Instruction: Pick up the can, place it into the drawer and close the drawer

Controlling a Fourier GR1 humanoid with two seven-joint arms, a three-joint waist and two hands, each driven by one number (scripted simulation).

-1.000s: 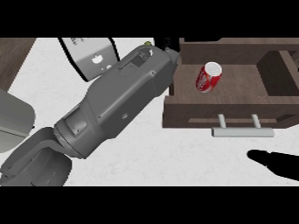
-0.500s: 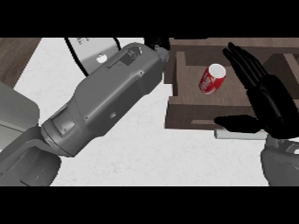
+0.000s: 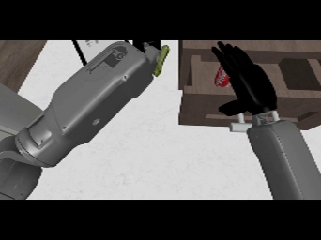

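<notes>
The red can (image 3: 221,78) lies inside the open brown wooden drawer (image 3: 198,101) at the upper right; only a sliver of it shows. My right hand (image 3: 248,82) is open, fingers straight and pointing up the view, spread over the drawer and covering most of the can. Its thumb hangs near the drawer's front wall, just above the pale handle (image 3: 238,126). My left forearm (image 3: 101,93) runs from the lower left to the top centre. Only black bits of the left hand (image 3: 147,46) show at the top edge, beside a yellow-green piece (image 3: 163,60).
The white counter (image 3: 149,159) fills the middle and bottom. A white, dark-edged object (image 3: 87,45) peeks out at the top, left of my forearm. Dark wood (image 3: 7,61) lies at the upper left, with a grey mass (image 3: 4,110) below it.
My right hand has come up from the lower right and now lies over the drawer, hiding most of the can. My left forearm has shifted slightly left, away from the drawer's left side.
</notes>
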